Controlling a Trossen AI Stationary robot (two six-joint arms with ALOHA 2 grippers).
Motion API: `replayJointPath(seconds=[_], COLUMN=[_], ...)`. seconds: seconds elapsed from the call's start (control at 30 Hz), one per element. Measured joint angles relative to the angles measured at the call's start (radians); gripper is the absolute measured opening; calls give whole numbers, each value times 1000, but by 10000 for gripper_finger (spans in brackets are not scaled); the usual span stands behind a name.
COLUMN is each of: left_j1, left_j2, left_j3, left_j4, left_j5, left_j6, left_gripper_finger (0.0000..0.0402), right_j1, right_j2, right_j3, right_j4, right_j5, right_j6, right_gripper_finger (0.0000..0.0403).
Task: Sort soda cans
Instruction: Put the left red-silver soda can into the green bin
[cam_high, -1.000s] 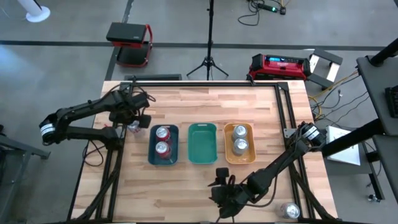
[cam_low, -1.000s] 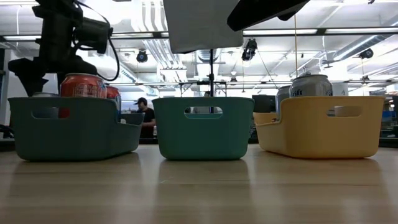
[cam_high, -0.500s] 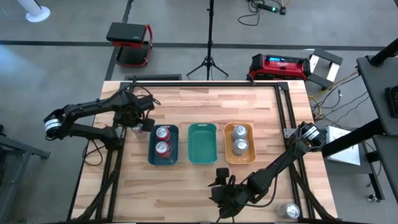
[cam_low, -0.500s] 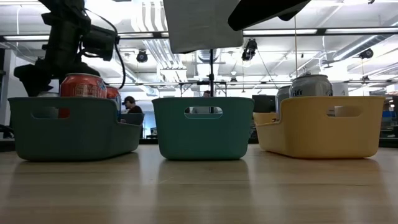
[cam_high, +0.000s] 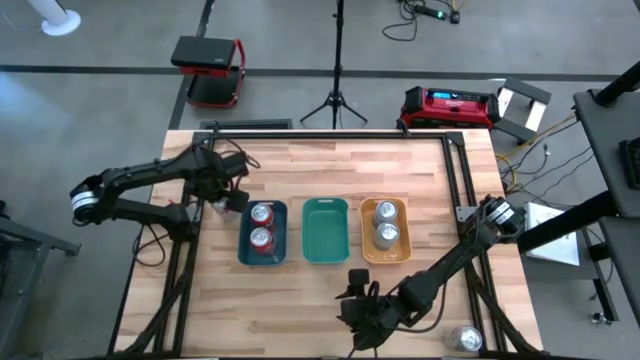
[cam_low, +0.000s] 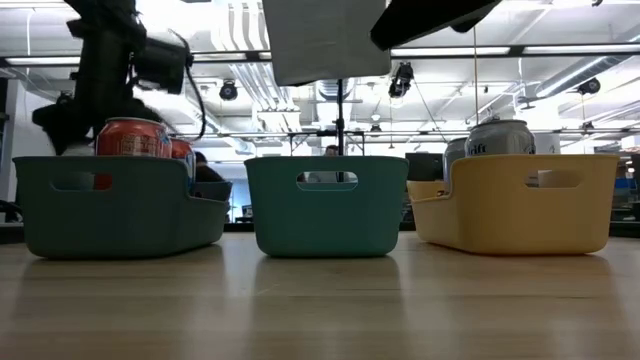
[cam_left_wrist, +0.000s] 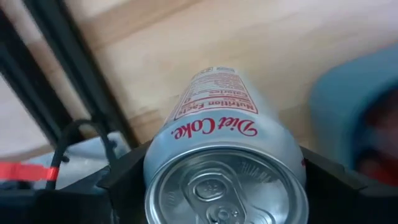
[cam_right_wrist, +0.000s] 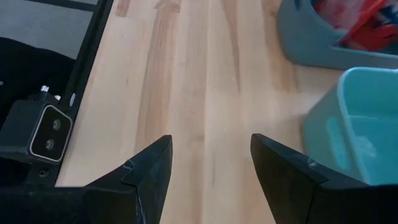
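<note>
A silver Diet Coke can (cam_left_wrist: 224, 155) stands between the fingers of my left gripper (cam_high: 215, 197), just left of the dark blue tray (cam_high: 243, 240). That tray holds two red cans (cam_high: 261, 225). The middle teal tray (cam_high: 325, 250) has nothing in it. Two silver cans (cam_high: 385, 222) stand in the orange tray (cam_high: 365, 245). My right gripper (cam_high: 355, 300) hovers open over the near part of the table, holding nothing. Another silver can (cam_high: 465, 338) lies at the near right corner. My left gripper pinches the Diet Coke can between its two fingers (cam_left_wrist: 127, 180), on opposite sides of the body just below the top rim (cam_left_wrist: 158, 177). The fingers come from above, pointing down along the can. The can's top faces the wrist, and its base is hidden.
The three trays sit in a row across the table's middle. Black frame rails (cam_high: 455, 180) run along the table's edges. Bare wood lies at the far side and between the trays and my right gripper (cam_right_wrist: 208, 143).
My left gripper, shut on the silver can, has gone a little toward the dark blue tray and upward.
</note>
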Motion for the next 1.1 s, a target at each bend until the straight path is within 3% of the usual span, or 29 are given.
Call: replayJointPath(seconds=[0.23, 0.37, 0.5, 0.67, 0.83, 1.0, 1.1], left_j1=[0, -4, -62, -219, -354, -425, -439], left_j2=[-39, -40, -44, -28, 38, 154, 244], left_j3=[277, 499, 658, 707, 706, 705, 741], left_j4=[-131, -218, -185, -95, -72, 31, 116], left_j5=[-8, -89, -145, -141, -205, -219, -169], left_j6=[6, -14, -28, -28, -28, -59, -21], left_gripper_finger=[294, 294, 294, 294, 294, 293, 292], right_j1=[31, 33, 46, 75, 93, 124, 142], right_j2=[-63, -73, -72, -74, -108, -149, -183], right_j3=[3, 3, 2, 2, 2, 2, 2], right_j4=[-85, -82, -142, -335, -484, -559, -615], right_j5=[41, 59, 118, 219, 233, 234, 234], right_j6=[8, -1, -39, -1, 89, 94, 107], right_gripper_finger=[188, 175, 162, 145, 132, 119, 112])
